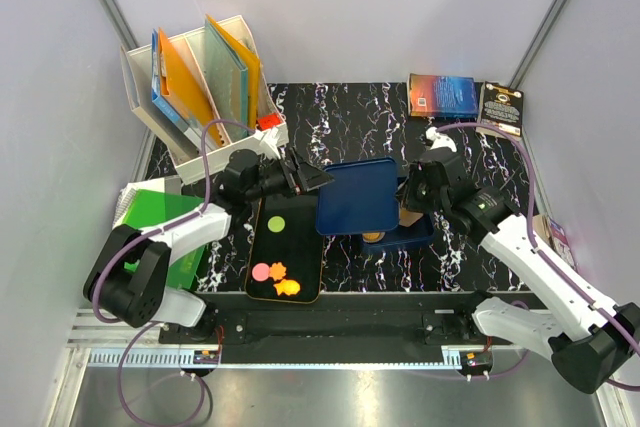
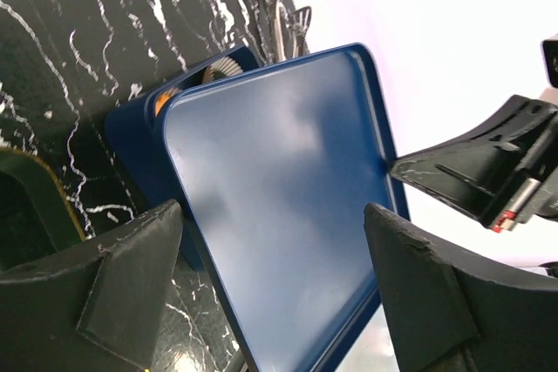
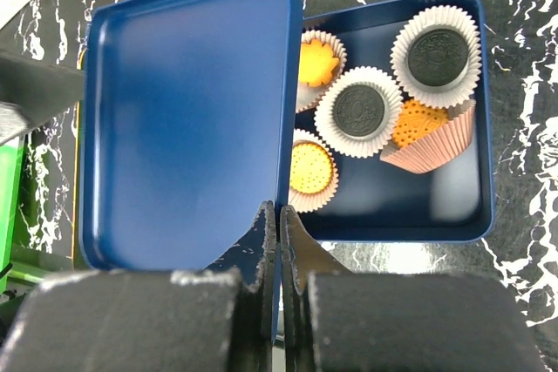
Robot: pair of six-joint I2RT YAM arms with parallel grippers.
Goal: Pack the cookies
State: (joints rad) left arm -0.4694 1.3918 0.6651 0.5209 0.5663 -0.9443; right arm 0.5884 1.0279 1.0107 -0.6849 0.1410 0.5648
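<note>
Flat cookies lie on a black tray point(image 1: 300, 247): a green one point(image 1: 277, 224), a pink one point(image 1: 261, 271) and two orange ones point(image 1: 287, 287). A blue tin box point(image 3: 397, 206) holds several cookies in paper liners, orange point(image 3: 311, 167) and dark point(image 3: 359, 111). My right gripper point(image 3: 279, 215) is shut on the edge of the blue lid point(image 3: 187, 111) and holds it tilted over the box's left side. My left gripper point(image 2: 272, 215) is open, and the lid point(image 2: 279, 172) fills the view between its fingers. I cannot tell whether they touch it.
A white rack of folders point(image 1: 205, 77) stands at the back left. Two books point(image 1: 445, 95) lie at the back right. A green pad point(image 1: 165, 217) lies left of the tray. The box point(image 1: 410, 235) sits mid-table under the lid point(image 1: 355, 197).
</note>
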